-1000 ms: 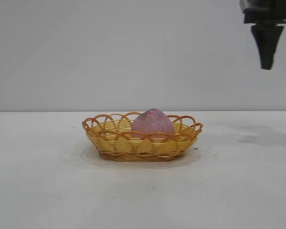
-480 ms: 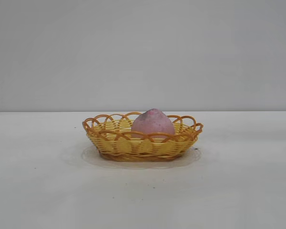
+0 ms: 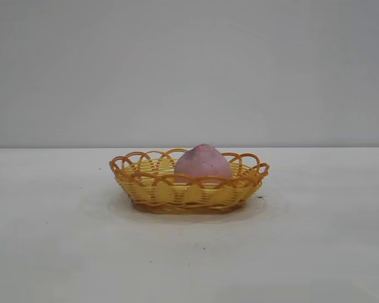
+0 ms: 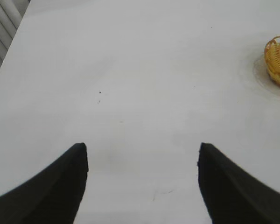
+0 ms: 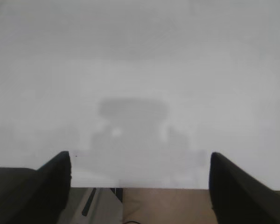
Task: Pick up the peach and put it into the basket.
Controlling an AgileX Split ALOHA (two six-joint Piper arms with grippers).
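The pink peach (image 3: 203, 164) sits inside the yellow-orange woven basket (image 3: 189, 192) at the middle of the white table, its pointed top above the looped rim. Neither arm shows in the exterior view. My left gripper (image 4: 142, 156) hangs open over bare table, with only an edge of the basket (image 4: 278, 60) in its view, far off to the side. My right gripper (image 5: 140, 163) is open too, empty, over the table's edge, away from the basket.
The white table (image 3: 316, 252) spreads wide around the basket. The right wrist view shows the table's edge (image 5: 144, 188) with a brown floor and a grey frame below it. Slatted grey bars (image 4: 2, 21) stand beyond the table's corner in the left wrist view.
The right gripper, seen at the upper right of the exterior view one second ago, has left that view. The peach and basket have not moved.
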